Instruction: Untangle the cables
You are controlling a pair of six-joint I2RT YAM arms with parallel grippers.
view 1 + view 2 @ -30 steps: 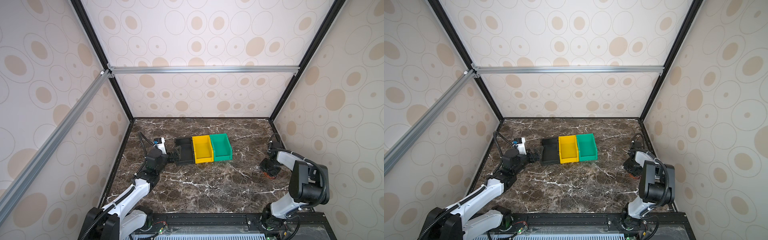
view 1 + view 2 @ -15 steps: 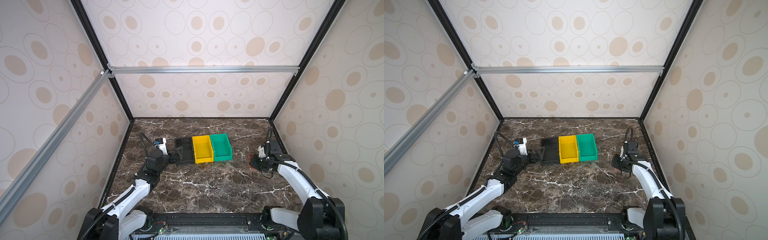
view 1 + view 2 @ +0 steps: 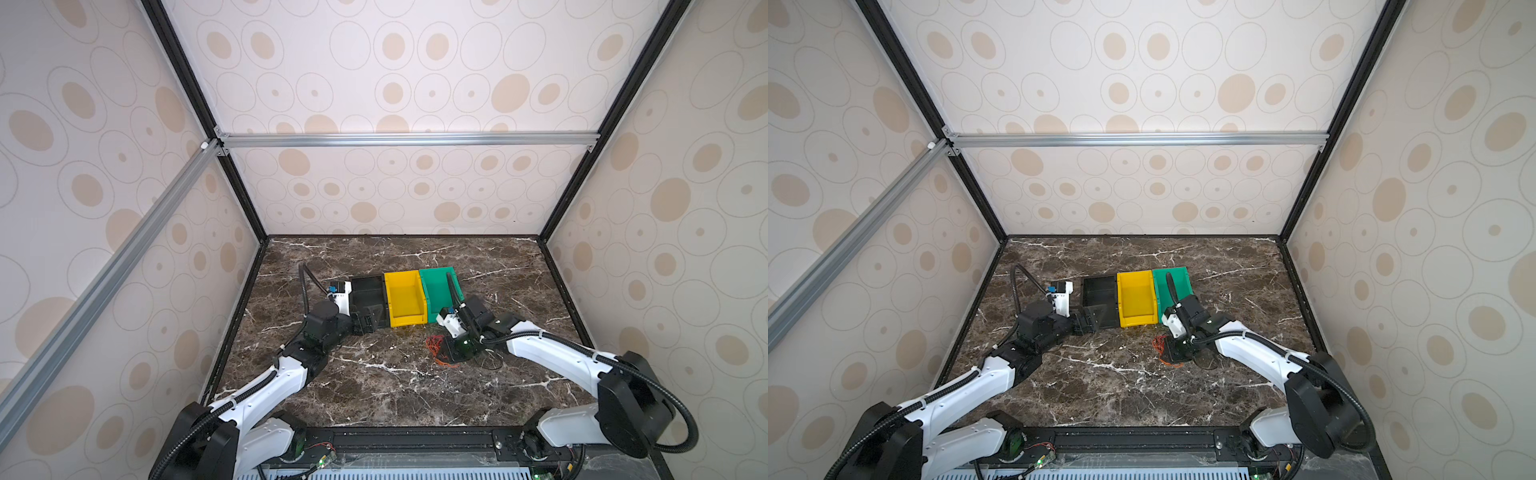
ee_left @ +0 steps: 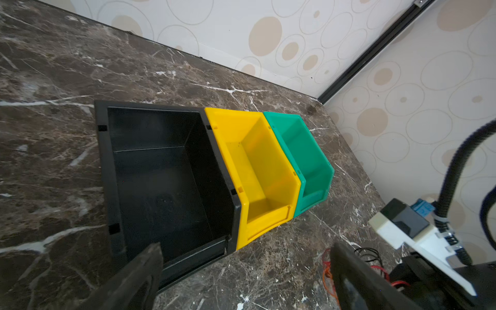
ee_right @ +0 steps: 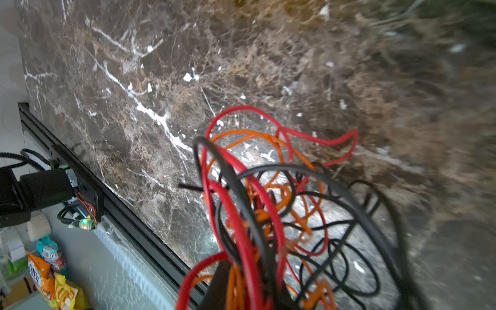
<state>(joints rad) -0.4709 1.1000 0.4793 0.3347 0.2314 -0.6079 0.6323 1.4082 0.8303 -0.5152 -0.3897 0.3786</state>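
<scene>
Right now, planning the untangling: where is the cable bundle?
In both top views the cables hang tangled above the marble table, right of centre, just in front of the green bin, at the tips of the right hand.

- Dark brown, white-veined marble tabletop [image 3: 1121, 386]
- Black plastic bin [image 3: 1098, 291], yellow plastic bin [image 3: 1136, 299] and green plastic bin [image 3: 1183, 280] touching in a row
- Left gripper [image 3: 1089, 322] at the black bin's near end
- Right gripper [image 3: 1173, 353] holding a tangle of thin orange, red and black cables [image 3: 1158, 345], just before the green bin
</scene>
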